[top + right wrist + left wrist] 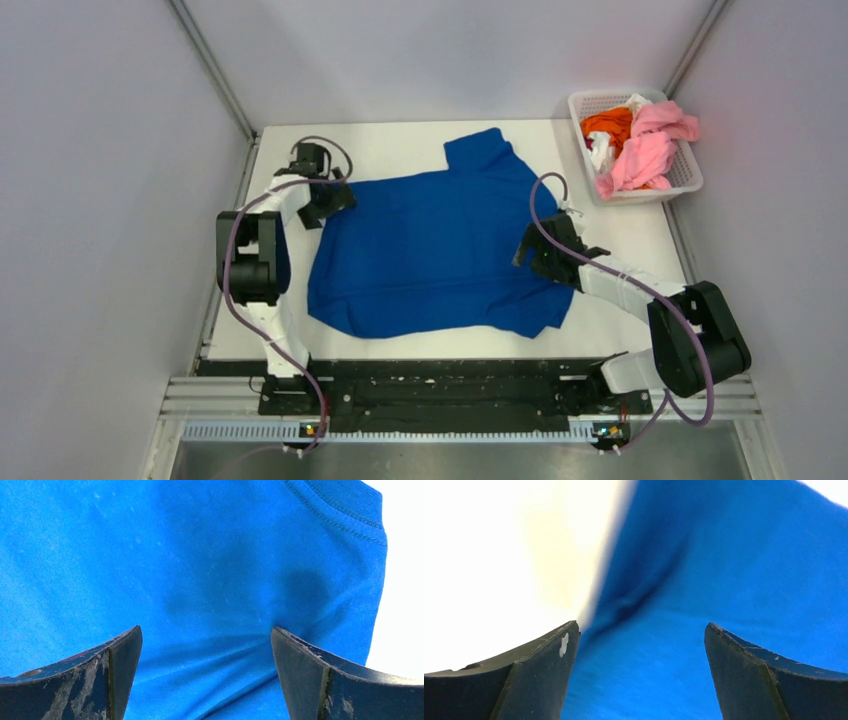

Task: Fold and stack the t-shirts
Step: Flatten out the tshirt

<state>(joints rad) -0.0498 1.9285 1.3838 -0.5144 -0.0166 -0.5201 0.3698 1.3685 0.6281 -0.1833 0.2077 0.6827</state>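
Note:
A royal blue t-shirt (pixel 430 245) lies spread on the white table, plain side up, one sleeve pointing to the far side. My left gripper (pixel 335 200) sits open at the shirt's left far corner; the left wrist view shows blue cloth (pixel 704 595) between the spread fingers (pixel 539 675) with a crease by the shirt's edge. My right gripper (pixel 530 250) sits open over the shirt's right side; the right wrist view shows wrinkled blue cloth (pixel 200 580) between its fingers and a stitched hem at the upper right. Pink (pixel 650 150), orange (pixel 610 122) and white tees lie in the basket.
A white lattice basket (pixel 690 180) stands at the table's far right corner. Bare white table (pixel 390 145) shows behind the shirt, and to its right (pixel 630 240). Grey walls close in on both sides. A black rail runs along the near edge.

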